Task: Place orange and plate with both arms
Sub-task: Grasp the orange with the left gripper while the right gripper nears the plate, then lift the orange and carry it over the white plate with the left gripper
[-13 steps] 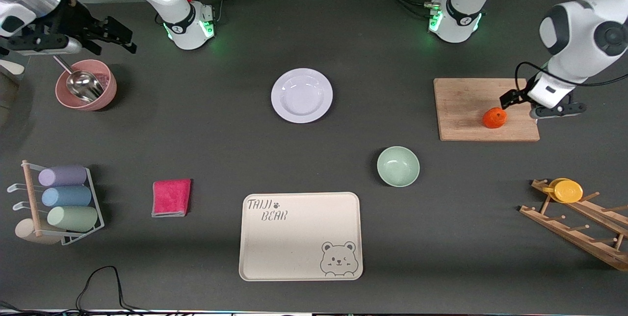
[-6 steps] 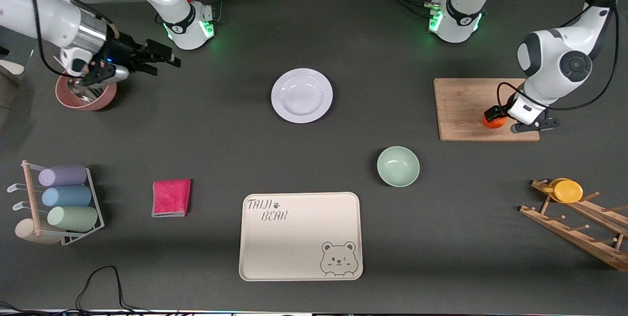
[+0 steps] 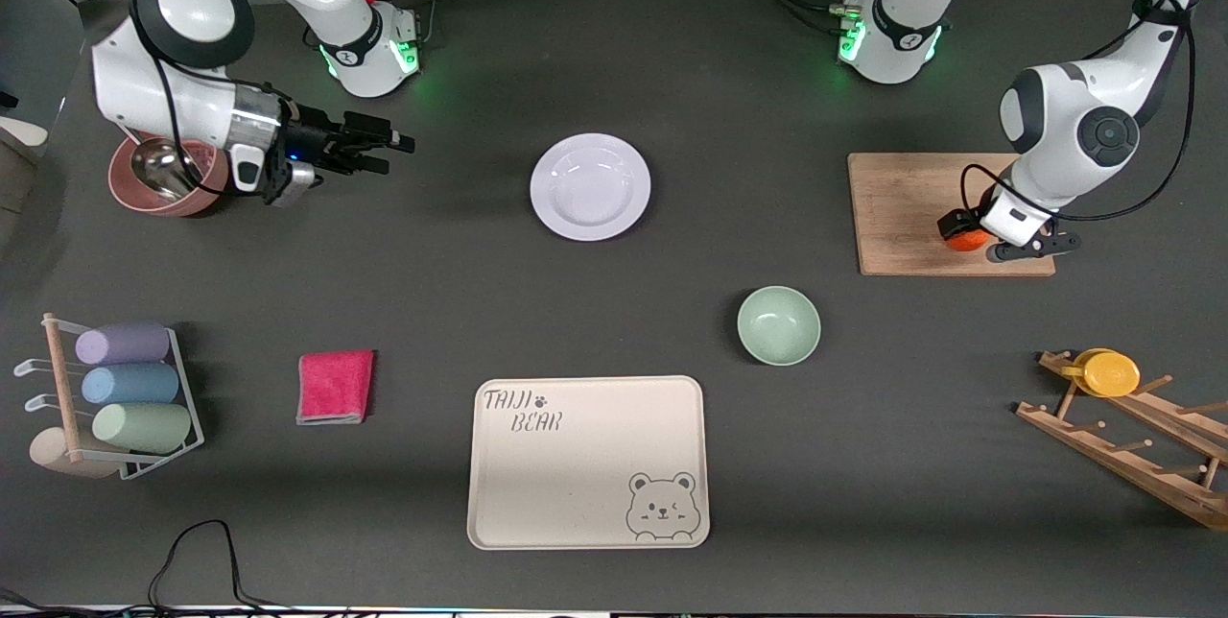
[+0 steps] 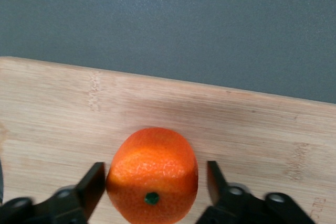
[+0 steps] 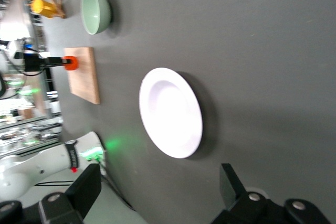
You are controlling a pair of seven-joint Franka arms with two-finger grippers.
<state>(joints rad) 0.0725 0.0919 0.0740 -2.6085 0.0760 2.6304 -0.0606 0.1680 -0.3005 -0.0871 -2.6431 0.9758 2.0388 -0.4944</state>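
Note:
The orange sits on a wooden cutting board at the left arm's end of the table. My left gripper is down around it. In the left wrist view the orange lies between the two open fingers of the left gripper, one finger on each side with a small gap. The white plate lies alone mid-table. My right gripper is open and empty, high over the table between a pink bowl and the plate. The plate shows ahead of the right gripper.
A pale green bowl and a cream bear tray lie nearer the camera than the plate. A pink bowl with a metal scoop, a pink cloth and a cup rack are at the right arm's end. A wooden rack holds a yellow mug.
My right gripper has swung from over the pink bowl toward the plate. My left gripper has come down from beside the orange to straddle it.

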